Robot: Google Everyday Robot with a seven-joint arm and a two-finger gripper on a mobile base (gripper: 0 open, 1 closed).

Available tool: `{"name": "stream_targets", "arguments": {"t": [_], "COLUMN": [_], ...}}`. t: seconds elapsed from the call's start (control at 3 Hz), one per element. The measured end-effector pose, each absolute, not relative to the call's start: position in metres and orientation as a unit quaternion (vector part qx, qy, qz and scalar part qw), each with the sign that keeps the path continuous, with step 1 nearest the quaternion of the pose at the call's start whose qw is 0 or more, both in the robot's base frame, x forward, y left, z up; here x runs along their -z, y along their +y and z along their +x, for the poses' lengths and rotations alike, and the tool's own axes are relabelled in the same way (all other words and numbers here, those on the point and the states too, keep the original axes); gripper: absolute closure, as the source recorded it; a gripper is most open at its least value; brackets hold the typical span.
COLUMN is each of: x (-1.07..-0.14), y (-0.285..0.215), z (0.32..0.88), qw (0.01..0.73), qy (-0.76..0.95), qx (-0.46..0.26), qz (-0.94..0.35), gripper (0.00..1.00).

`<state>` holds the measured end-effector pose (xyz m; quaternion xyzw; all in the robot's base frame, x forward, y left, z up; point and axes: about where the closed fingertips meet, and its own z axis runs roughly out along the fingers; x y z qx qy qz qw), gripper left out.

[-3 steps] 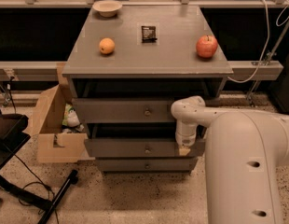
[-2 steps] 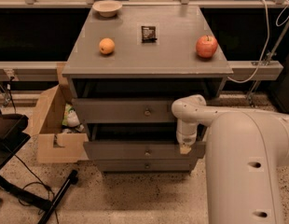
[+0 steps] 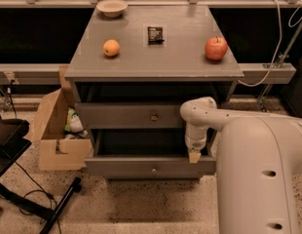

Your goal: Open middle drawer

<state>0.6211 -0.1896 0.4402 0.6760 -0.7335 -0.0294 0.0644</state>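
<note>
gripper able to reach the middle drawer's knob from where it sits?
Probably yes. The gripper sits at the front top edge of the middle drawer, right of the knob; the drawer front between them looks bare.

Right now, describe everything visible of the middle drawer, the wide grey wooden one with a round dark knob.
The middle drawer is the lower grey front in view, flat, wood-like, one small dark knob at centre. It stands pulled out, level, its inside dark. The gripper is at its top edge, toward the right.

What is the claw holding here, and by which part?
Cannot be told. The claw sits at the upper front edge of the middle drawer, near its right end.
</note>
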Motion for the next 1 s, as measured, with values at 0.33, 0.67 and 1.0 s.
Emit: {"name": "stream_targets", "arguments": {"t": [0.33,0.67,1.0], "x": [-0.4427,-0.4402,-0.4414], "y": [-0.1968,-0.1967,-0.1969], "z": [0.5945,0.5931,0.5926], "qw": [0.065,0.067,0.067], "qy": [-0.742,-0.743,-0.743], "qx": [0.075,0.077,0.077], "qz": [0.663,0.662,0.662], "gripper": [1.0,0.82,0.58]}}
